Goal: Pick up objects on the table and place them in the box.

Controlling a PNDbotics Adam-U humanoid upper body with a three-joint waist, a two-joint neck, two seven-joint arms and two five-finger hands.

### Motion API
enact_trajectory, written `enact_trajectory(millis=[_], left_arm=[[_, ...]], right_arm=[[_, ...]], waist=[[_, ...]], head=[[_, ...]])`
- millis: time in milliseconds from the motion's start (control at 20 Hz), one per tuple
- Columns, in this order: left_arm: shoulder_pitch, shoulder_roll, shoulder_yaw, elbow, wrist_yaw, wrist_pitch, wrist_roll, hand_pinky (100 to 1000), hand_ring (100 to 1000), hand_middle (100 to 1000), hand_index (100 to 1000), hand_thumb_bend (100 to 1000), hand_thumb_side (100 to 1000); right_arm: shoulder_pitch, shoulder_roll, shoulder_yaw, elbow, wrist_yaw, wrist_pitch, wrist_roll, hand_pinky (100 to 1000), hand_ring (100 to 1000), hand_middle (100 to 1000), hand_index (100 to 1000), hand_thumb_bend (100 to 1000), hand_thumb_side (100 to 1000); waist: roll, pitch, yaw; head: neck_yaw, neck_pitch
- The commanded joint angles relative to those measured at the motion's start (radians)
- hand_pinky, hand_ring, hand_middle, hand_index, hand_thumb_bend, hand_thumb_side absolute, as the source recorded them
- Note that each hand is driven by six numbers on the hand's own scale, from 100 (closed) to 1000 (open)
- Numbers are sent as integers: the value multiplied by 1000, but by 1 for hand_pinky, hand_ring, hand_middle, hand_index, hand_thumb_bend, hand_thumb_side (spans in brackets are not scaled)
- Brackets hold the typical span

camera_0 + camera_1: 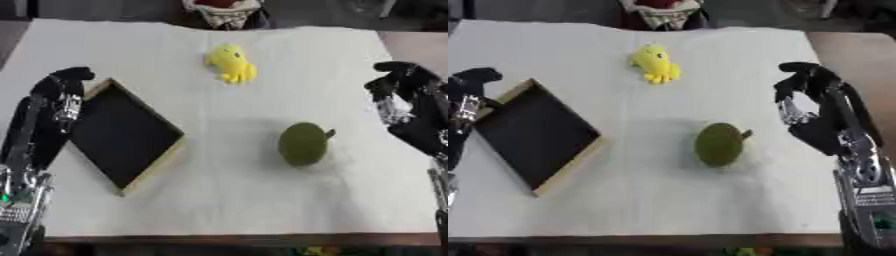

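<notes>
A yellow plush toy (231,63) lies at the back middle of the white table. A round green fruit with a short stem (304,143) sits right of centre. The shallow box (124,132), black inside with a wooden rim, lies askew at the left and holds nothing. My left hand (61,92) hovers at the box's left edge, fingers curled, holding nothing. My right hand (811,107) hangs at the right, a little apart from the green fruit, fingers curled and empty.
The white cloth (227,200) covers the table down to its front edge (236,239). A person's patterned clothing (223,12) shows at the far edge. Bare cloth lies between the box and the fruit.
</notes>
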Motion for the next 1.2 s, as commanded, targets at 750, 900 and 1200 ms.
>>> enact_trajectory(millis=[750, 900, 1200], left_arm=[[-3, 13, -3, -10, 0, 1, 0, 525, 871, 698, 787, 100, 727], [-2, 14, -4, -10, 0, 0, -1, 525, 871, 698, 787, 100, 727], [0, 17, -6, -9, 1, 0, -3, 525, 872, 697, 787, 100, 727]], right_arm=[[-49, -53, 12, -10, 47, -11, 37, 755, 648, 617, 859, 100, 384], [-84, -90, 30, 8, 63, -19, 67, 765, 679, 643, 873, 100, 345], [-169, -185, 86, 72, 95, -46, 126, 785, 713, 686, 891, 100, 267]], waist=[[-1, -13, 3], [-2, -15, 5], [-4, -18, 12]], head=[[-2, 5], [-4, 5], [-7, 5]])
